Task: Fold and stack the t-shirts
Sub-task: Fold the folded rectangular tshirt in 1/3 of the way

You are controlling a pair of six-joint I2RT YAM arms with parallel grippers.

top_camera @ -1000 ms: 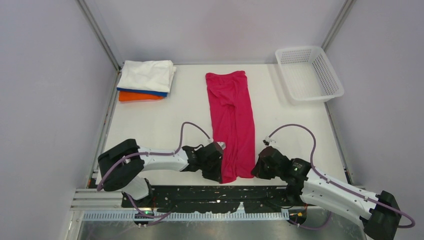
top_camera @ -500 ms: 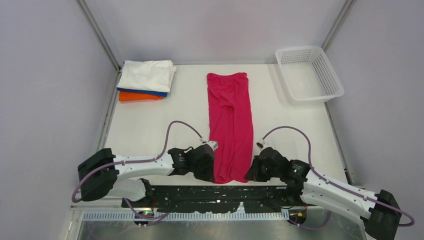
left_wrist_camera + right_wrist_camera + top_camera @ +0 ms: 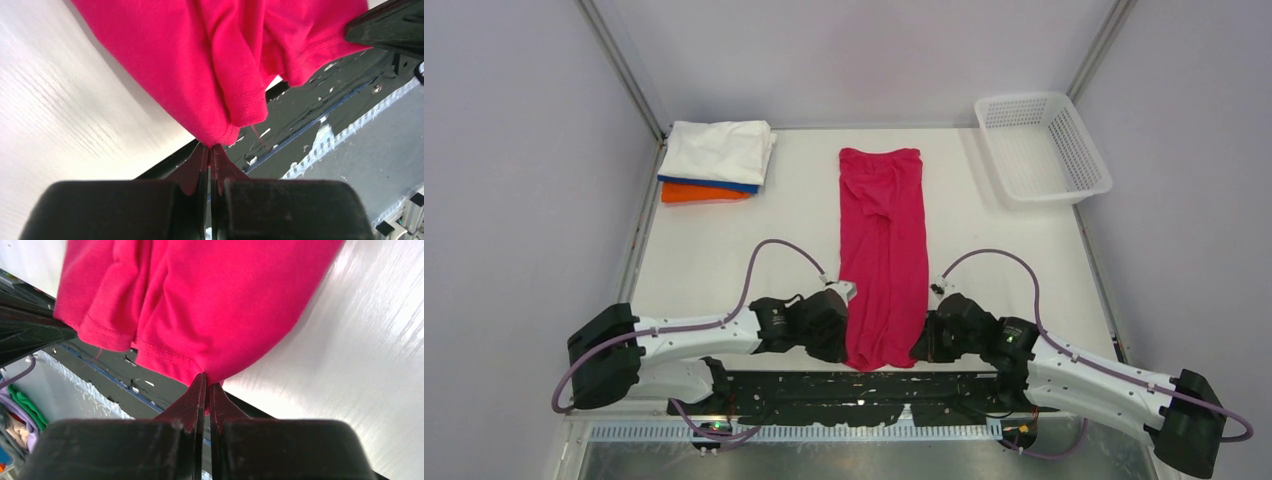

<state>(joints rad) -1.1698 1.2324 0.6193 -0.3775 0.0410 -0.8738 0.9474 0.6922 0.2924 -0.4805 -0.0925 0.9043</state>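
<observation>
A magenta-red t-shirt (image 3: 884,240) lies folded into a long narrow strip down the middle of the table, its near end at the front edge. My left gripper (image 3: 844,345) is shut on the strip's near left corner (image 3: 215,135). My right gripper (image 3: 921,342) is shut on the near right corner (image 3: 210,372). The near hem bunches and sags between them over the black base plate. At the back left sits a stack of folded t-shirts: white (image 3: 719,150) on top, blue (image 3: 714,184) under it, orange (image 3: 702,193) at the bottom.
A white plastic mesh basket (image 3: 1079,150) stands at the back right corner. Grey walls close in the table on three sides. The black base plate (image 3: 824,385) and a metal rail run along the near edge under both arms.
Both grippers have shifted a little to the left, taking the shirt's near end with them. The left arm has swung further left. The strip has shifted slightly.
</observation>
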